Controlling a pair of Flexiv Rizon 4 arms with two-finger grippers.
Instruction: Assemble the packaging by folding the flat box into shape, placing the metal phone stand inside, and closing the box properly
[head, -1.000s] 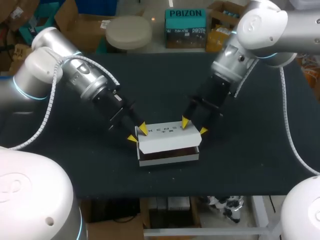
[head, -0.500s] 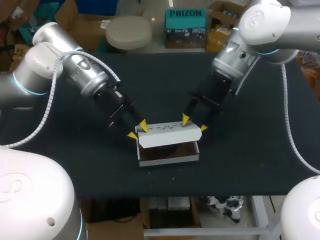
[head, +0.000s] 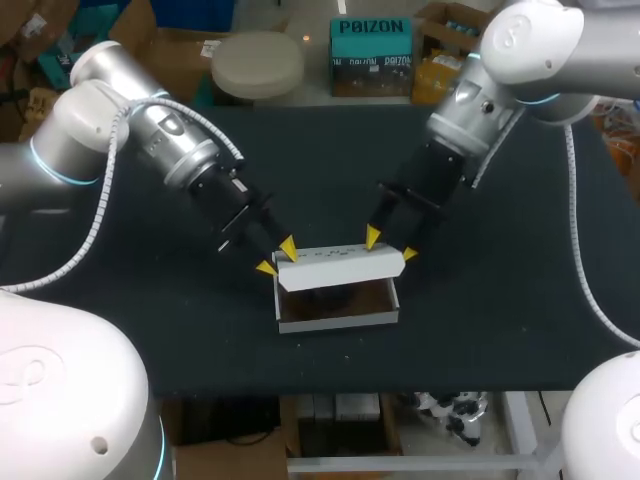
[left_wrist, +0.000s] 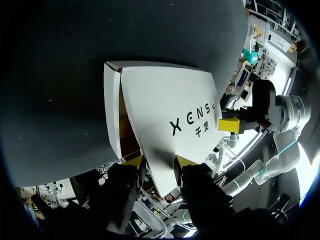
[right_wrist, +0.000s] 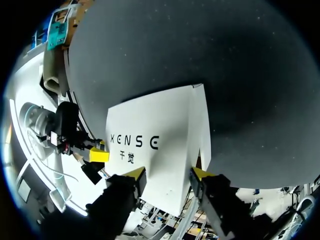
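The table (head: 520, 330) was black, and the box (head: 338, 318) sat on it near the front edge, about midway between our two arms. Its long axis ran from side to side, so one short end faced each arm and neither arm was the nearer. The box was folded up into a tray, its brown inside open to the head view. The lid (head: 340, 265) stood raised along the far long wall and leaned over the opening. We judged that the coming move turned on that: the lid's free edge lay to the near side of its hinge line and had yet to come down to the front wall. Both ends would have to come down evenly, with the lid kept parallel to the box's long axis. Our left gripper (head: 276, 258) was at the lid's left end and our right gripper (head: 390, 246) at its right end, each reaching in slantwise from the far side. In each wrist view the lid's end ran in between the yellow tips and filled the gap, so each gripper seemed to be clamped across the lid's width, its jaws standing well apart. The lid's white outer face carried a line of dark print (left_wrist: 192, 120) with smaller characters under it, which we leave unread.
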